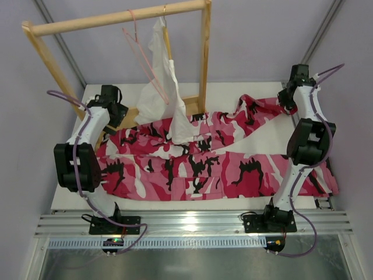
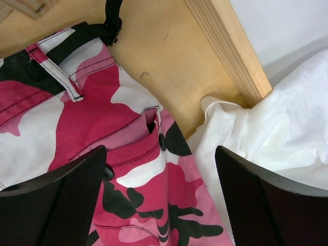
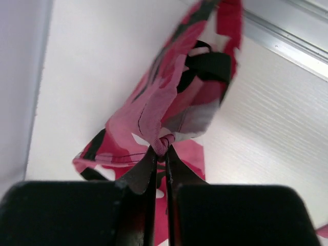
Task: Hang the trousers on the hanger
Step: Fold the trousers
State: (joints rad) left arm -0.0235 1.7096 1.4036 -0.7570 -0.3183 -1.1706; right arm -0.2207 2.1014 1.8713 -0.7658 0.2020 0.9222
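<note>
The camouflage trousers [image 1: 215,166] lie spread across the table, waist end at the left. My left gripper [image 1: 114,105] is open just above the waist and pocket [image 2: 138,154], one finger [image 2: 61,200] on each side of the cloth. My right gripper [image 1: 288,98] is shut on a pinch of the trousers' leg end [image 3: 169,110] at the far right, lifting it off the table. The pink wire hanger [image 1: 143,55] hangs by its hook from the wooden rail [image 1: 122,18], left of the white garment.
A white garment [image 1: 166,87] on a tan wooden hanger hangs from the rail and drapes onto the trousers; it also shows in the left wrist view [image 2: 277,128]. The rack's wooden base [image 2: 205,46] lies by my left gripper. A metal rail [image 1: 192,224] runs along the near edge.
</note>
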